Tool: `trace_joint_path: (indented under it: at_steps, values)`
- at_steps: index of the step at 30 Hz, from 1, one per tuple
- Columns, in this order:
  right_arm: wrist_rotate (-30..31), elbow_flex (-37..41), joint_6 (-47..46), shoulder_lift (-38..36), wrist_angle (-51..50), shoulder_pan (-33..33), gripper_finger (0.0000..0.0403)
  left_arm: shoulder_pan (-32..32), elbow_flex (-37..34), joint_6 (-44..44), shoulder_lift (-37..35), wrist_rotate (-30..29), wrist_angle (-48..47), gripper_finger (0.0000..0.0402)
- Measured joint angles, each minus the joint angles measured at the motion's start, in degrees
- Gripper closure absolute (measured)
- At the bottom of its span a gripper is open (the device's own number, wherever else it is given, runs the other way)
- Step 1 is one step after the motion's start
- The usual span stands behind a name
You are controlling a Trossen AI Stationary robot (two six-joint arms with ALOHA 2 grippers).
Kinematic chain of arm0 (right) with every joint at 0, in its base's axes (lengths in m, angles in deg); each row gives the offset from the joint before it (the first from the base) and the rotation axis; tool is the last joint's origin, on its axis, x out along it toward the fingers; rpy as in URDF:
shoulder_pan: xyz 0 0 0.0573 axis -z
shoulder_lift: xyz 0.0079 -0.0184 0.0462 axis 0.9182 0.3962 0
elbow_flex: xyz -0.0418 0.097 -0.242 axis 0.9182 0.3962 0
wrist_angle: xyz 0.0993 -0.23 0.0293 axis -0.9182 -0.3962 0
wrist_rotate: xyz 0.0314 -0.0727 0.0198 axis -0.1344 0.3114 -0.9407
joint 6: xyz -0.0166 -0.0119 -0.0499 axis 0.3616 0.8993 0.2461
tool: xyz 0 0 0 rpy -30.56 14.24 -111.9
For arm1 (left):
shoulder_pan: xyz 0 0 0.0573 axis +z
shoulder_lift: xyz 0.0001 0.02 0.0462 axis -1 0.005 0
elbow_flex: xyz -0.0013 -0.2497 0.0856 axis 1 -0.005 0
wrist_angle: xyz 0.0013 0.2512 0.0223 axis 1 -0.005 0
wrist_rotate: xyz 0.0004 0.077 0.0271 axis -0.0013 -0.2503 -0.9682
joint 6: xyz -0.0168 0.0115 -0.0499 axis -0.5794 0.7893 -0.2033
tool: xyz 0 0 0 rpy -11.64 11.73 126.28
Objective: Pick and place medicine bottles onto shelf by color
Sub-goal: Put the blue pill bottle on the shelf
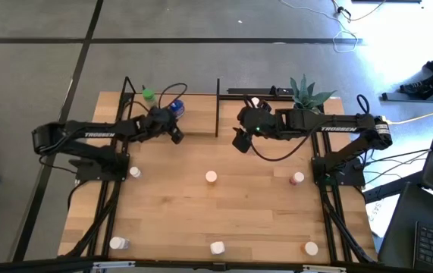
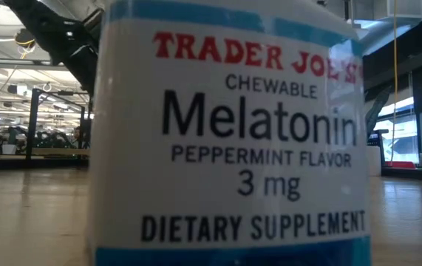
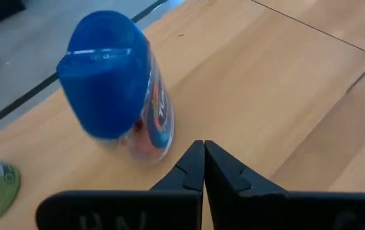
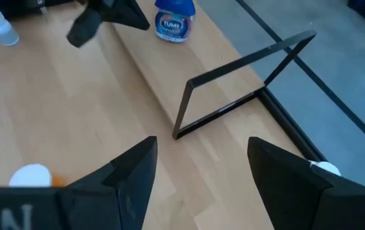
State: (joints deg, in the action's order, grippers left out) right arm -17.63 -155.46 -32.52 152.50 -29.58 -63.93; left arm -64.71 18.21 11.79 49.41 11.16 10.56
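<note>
Blue bottle (image 3: 119, 89) stands near the shelf's (image 1: 193, 114) back edge; left gripper (image 3: 203, 167), jaws together, beside it; right gripper (image 4: 201, 167), jaws apart, hovers over the table to the right of the shelf's black frame.

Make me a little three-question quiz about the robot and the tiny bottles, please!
1. True or false: the left gripper is clamped around the blue bottle.
2. Which bottle stands next to the blue bottle on the shelf? A) pink-capped B) green C) orange-capped
3. Fill in: the right gripper is ____ (open or shut).

Key:
1. False. Its fingers are shut together with nothing between them, and the bottle stands beside them.
2. B, the green bottle.
3. Open, and nothing is between its fingers.
</note>
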Motion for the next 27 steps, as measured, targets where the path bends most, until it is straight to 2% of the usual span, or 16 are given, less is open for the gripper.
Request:
trace_joint_path:
  at_steps: [10, 18, 27]
  values:
    - [0.0, 0.0, 0.3, 0.0, 1.5, 0.5, 0.0157, 3.2, 5.8, 0.0, 7.5, -1.4, -1.6, 0.0401]
    - [0.0, 0.0, -0.1, 0.0, 1.5, 0.5, 0.0157, 3.3, 8.6, 0.3, 7.9, -6.4, -5.8, 0.0401]
    - [0.0, 0.0, 0.0, 0.0, 2.2, 0.5, 0.0157, 6.3, 8.8, 1.5, 7.9, -6.6, -5.8, 0.0401]
